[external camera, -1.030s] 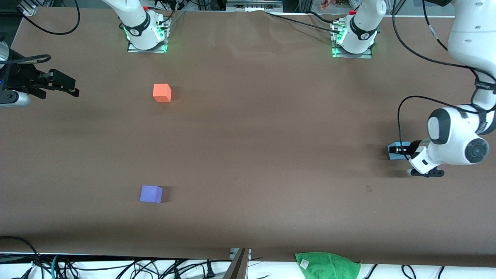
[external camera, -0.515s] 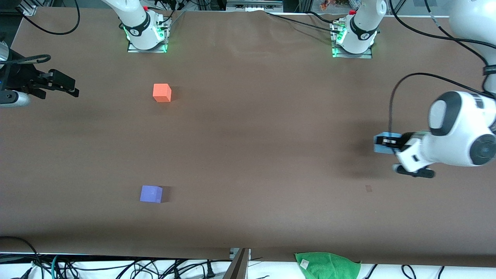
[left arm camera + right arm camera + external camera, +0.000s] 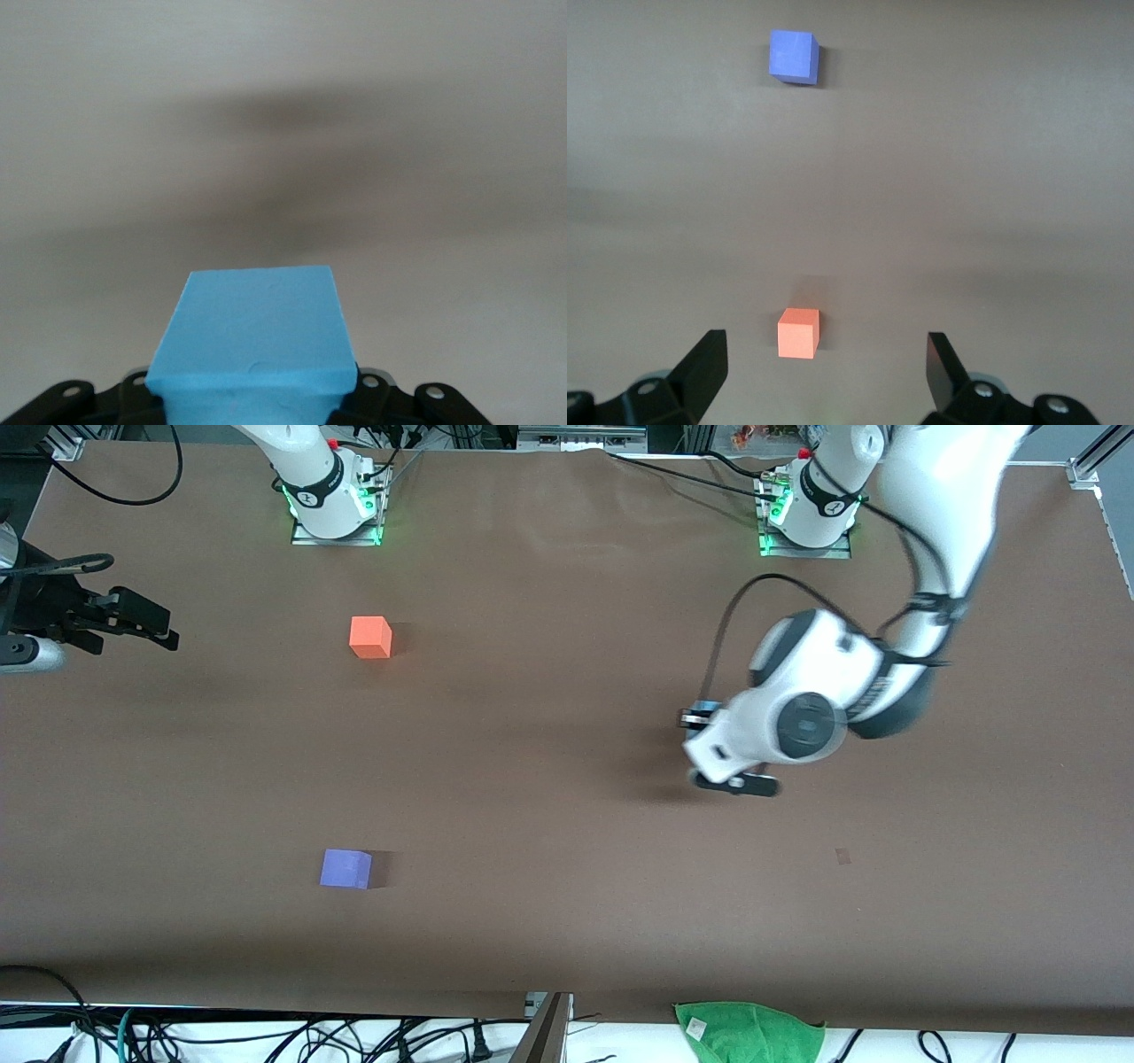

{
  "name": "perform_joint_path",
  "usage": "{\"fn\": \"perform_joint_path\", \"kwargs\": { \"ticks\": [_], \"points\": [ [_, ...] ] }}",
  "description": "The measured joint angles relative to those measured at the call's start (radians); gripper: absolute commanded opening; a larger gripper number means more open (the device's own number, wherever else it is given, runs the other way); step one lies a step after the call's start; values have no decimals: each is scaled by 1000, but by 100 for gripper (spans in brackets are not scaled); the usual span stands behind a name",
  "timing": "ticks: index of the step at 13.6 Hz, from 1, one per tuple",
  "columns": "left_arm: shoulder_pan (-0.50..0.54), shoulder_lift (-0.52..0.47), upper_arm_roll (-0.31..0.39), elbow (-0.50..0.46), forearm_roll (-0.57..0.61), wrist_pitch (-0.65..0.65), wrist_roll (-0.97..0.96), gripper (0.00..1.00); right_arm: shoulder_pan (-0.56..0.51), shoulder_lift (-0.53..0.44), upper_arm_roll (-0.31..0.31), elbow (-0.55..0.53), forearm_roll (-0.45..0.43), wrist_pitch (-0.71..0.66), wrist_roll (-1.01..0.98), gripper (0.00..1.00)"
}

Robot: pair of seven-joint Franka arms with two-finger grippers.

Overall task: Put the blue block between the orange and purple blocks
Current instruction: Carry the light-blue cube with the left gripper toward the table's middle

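The blue block is a light sky-blue cube gripped in my left gripper, which is shut on it and holds it above the bare table, a little toward the left arm's end from the middle. In the front view the wrist hides most of the block. The orange block sits near the right arm's base. The purple block sits nearer to the front camera, in line with it. Both also show in the right wrist view, the orange block and the purple block. My right gripper waits open and empty at the right arm's end of the table.
The brown table carries a small mark near the left arm's end. A green cloth lies off the table's near edge, with cables along that edge. The arm bases stand along the back edge.
My left gripper has carried the blue block up off the table and from the left arm's end toward the middle. The right arm and the other two blocks have not moved.
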Motion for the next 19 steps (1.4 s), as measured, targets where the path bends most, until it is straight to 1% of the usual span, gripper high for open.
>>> {"fn": "perform_joint_path", "kwargs": {
  "ticks": [2, 4, 7, 8, 9, 13, 16, 19],
  "points": [
    [-63, 59, 4, -1, 2, 90, -76, 22, -1, 2, 0, 0, 0, 6, 0, 99],
    [-126, 112, 27, -1, 11, 154, -153, 22, -1, 8, 0, 0, 0, 16, 0, 99],
    [-189, 171, 59, -1, 44, 226, -186, 24, -2, 14, 0, 0, 0, 24, 0, 99],
    [-196, 185, 66, -1, 76, 245, -190, 34, -3, 15, 0, 0, 0, 25, 0, 99],
    [-198, 195, 70, -1, 94, 254, -191, 99, -4, 20, 0, -1, 0, 32, 0, 99],
    [-198, 200, 72, 6, 104, 258, -224, 100, -4, 68, 0, -1, 0, 74, 0, 99],
    [-198, 192, 72, 17, 105, 249, -234, 100, -3, 75, 0, -1, 0, 77, 0, 99],
    [-177, 116, 76, 55, 106, 151, -233, 100, 0, 80, 3, -2, 0, 77, 0, 99]
  ]
}}
